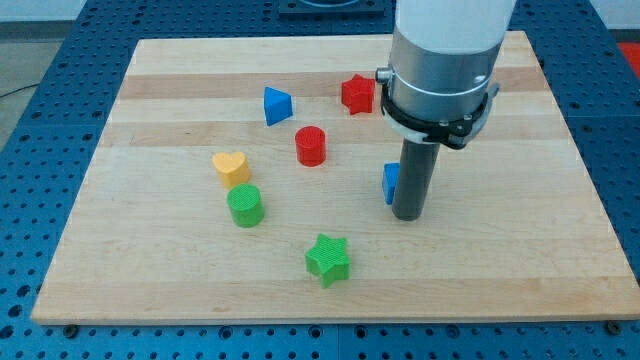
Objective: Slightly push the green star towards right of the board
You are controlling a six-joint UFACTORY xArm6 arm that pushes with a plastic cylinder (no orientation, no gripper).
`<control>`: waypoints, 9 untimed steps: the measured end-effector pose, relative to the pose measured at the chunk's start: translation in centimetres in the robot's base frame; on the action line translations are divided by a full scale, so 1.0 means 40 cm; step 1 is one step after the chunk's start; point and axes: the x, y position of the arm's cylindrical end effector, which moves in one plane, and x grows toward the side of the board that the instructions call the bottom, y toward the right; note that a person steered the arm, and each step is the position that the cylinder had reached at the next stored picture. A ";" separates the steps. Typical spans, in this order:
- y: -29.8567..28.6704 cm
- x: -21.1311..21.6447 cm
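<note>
The green star [328, 259] lies on the wooden board [150, 270] near the view's bottom, a little left of centre. My tip [407, 215] rests on the board up and to the right of the star, apart from it. The rod stands just right of a blue block [390, 182], partly hiding it.
A green cylinder [245, 205] and a yellow heart [231, 167] lie left of the star. A red cylinder [311, 145], a blue triangular block [277, 105] and a red star [357, 94] lie higher up. The board's bottom edge is close below the green star.
</note>
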 end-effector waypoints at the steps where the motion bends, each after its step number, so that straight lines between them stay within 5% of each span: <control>1: -0.020 0.005; 5: -0.264 0.040; 9: -0.317 0.150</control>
